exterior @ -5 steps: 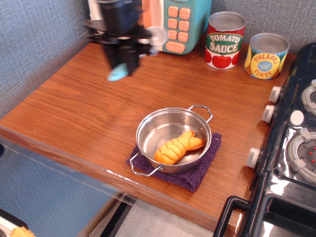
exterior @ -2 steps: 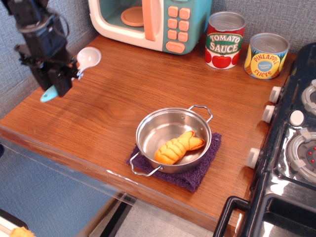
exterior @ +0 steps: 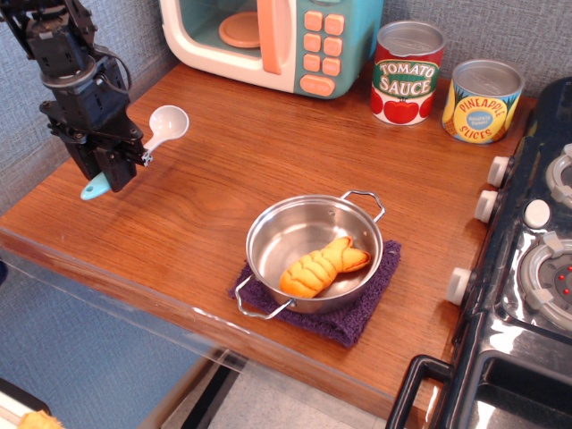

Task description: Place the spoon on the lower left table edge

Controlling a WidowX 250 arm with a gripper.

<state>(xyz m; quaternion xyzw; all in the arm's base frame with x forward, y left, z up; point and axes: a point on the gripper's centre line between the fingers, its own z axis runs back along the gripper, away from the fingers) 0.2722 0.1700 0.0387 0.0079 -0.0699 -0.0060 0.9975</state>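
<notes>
The spoon (exterior: 165, 122) has a white round bowl and a light blue handle tip that sticks out below the fingers. My gripper (exterior: 114, 170) is black and is shut on the spoon's handle. It holds the spoon over the left part of the reddish-brown table (exterior: 197, 197), near the left edge and close to the surface. I cannot tell whether the spoon touches the wood.
A steel pan (exterior: 313, 253) with an orange toy fish (exterior: 322, 266) sits on a purple cloth (exterior: 357, 313) at front centre. A toy microwave (exterior: 277, 40), a tomato sauce can (exterior: 407, 73) and a pineapple can (exterior: 482, 101) stand at the back. A black toy stove (exterior: 527, 268) is at right.
My gripper carried the spoon from the back near the microwave to the left side of the table, then sank a little lower.
</notes>
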